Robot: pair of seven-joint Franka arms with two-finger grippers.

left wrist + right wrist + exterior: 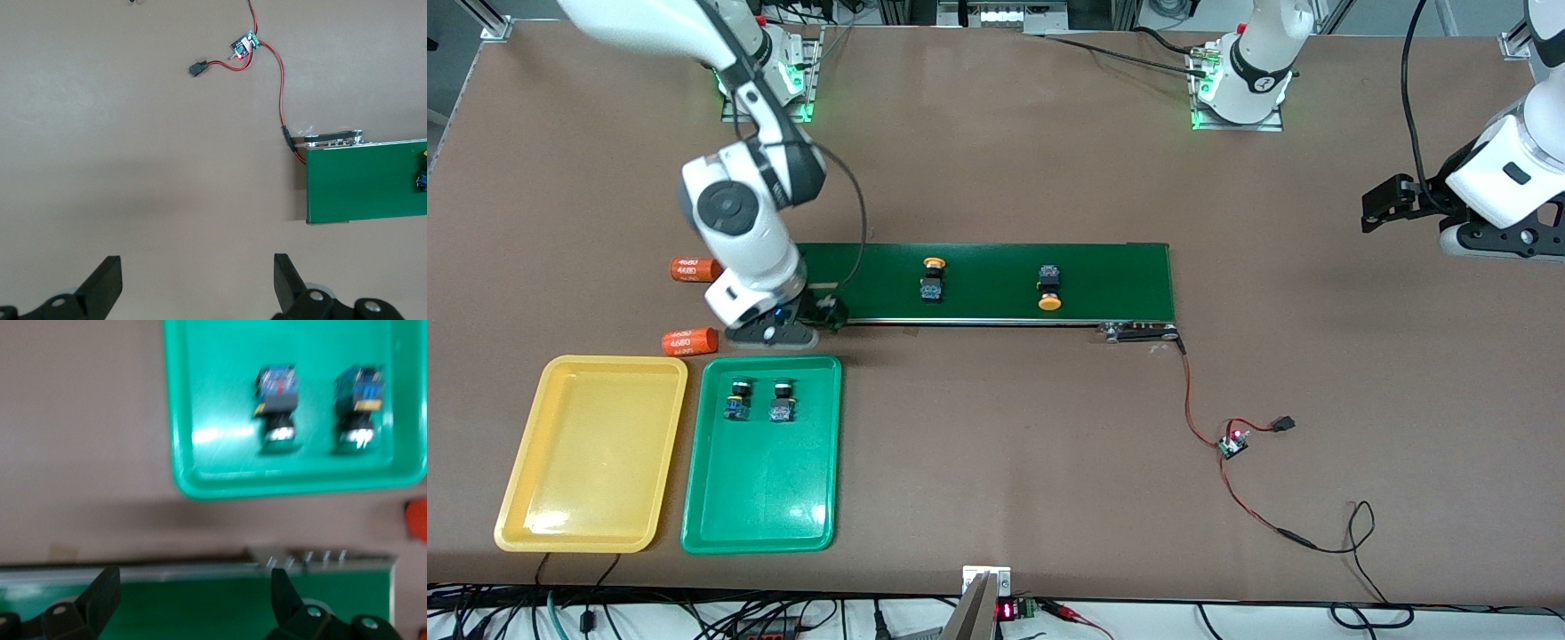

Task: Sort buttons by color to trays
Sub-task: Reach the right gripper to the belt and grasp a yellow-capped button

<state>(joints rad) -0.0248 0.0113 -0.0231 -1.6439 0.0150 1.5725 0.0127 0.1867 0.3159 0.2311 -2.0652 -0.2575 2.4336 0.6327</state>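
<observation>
Two orange cylinders [690, 341] lie beside the conveyor belt [996, 283], near the wide, empty right claw [193, 600]; the left claw [197, 283] waits wide over bare bench [996, 489].

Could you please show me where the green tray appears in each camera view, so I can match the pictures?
Front view: the green tray lies beside the yellow tray, nearer the camera than the conveyor belt, with two green-capped buttons in it.
Left wrist view: not in it.
Right wrist view: one end of the tray shows, holding both buttons.
Shared landmark: the conveyor belt, seen in all three views.
</observation>
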